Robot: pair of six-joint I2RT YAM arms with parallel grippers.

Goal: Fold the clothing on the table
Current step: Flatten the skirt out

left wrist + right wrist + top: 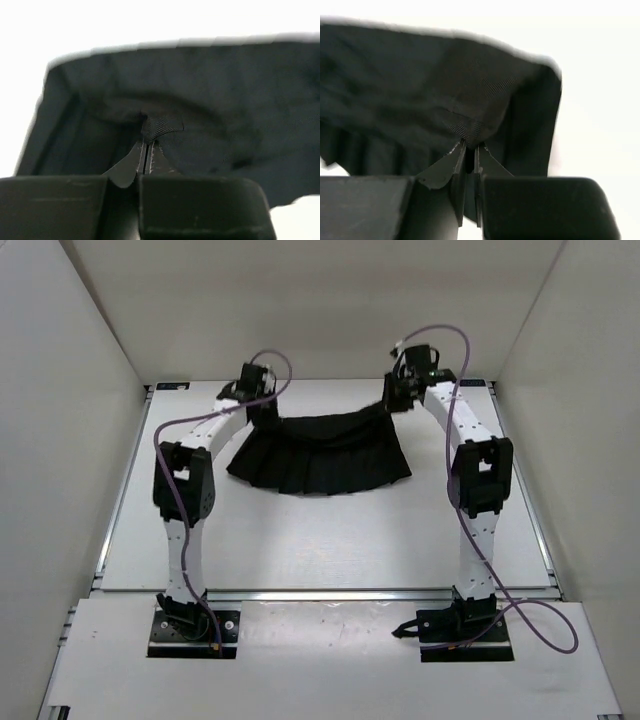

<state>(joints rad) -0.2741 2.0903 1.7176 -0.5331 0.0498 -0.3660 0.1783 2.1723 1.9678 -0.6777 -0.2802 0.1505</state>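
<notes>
The clothing, a black pleated garment, sits on the far half of the table, between the two arms. Its near hem rests fanned out on the tabletop, while its far edge hangs stretched between two raised corners and sags slightly in the middle. At the far-left corner, the left gripper is closed tight on a small pinch of ribbed fabric. At the far-right corner, the right gripper is clamped the same way on a fold of weave, its fingers nearly meeting. No part of the garment yet lies doubled over itself. Judged from this, both corners are secured and the fold is only starting. The held edge is yet to be carried toward the near hem, laid down and released.
</notes>
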